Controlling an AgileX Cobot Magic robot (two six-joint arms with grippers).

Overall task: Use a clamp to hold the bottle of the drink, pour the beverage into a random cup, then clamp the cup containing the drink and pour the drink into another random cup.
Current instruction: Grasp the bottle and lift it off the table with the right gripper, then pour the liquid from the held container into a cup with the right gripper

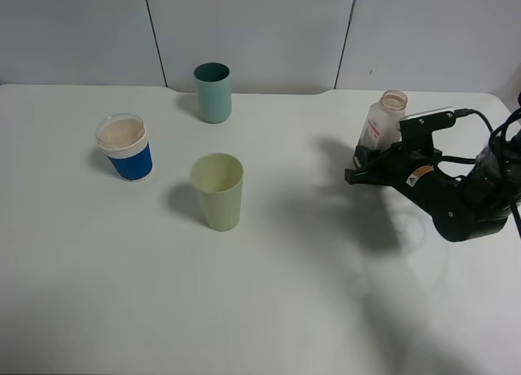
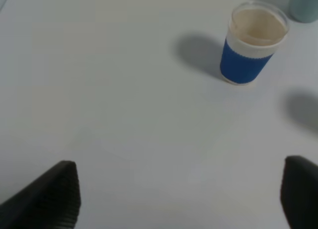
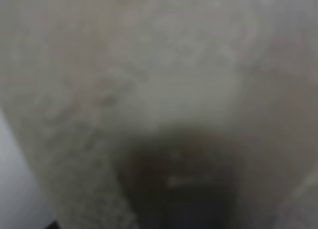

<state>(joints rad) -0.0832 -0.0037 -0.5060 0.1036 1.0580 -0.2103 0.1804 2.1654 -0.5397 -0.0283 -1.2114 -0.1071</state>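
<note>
A translucent white bottle (image 1: 383, 121) with a red label and an open neck stands at the right of the table. My right gripper (image 1: 364, 165) is shut on the bottle's lower body. The bottle (image 3: 159, 90) fills the right wrist view as a pale blur. Three cups stand to the left: a clear cup with a blue sleeve (image 1: 124, 147), a teal cup (image 1: 212, 92) at the back and a pale green cup (image 1: 218, 191) in the middle. My left gripper (image 2: 179, 199) is open over bare table, with the blue-sleeved cup (image 2: 253, 45) well beyond it.
The white table (image 1: 269, 310) ends at a grey panelled wall at the back. A corner of the teal cup (image 2: 304, 5) shows in the left wrist view. The right arm's cables (image 1: 496, 131) hang near the table's right edge.
</note>
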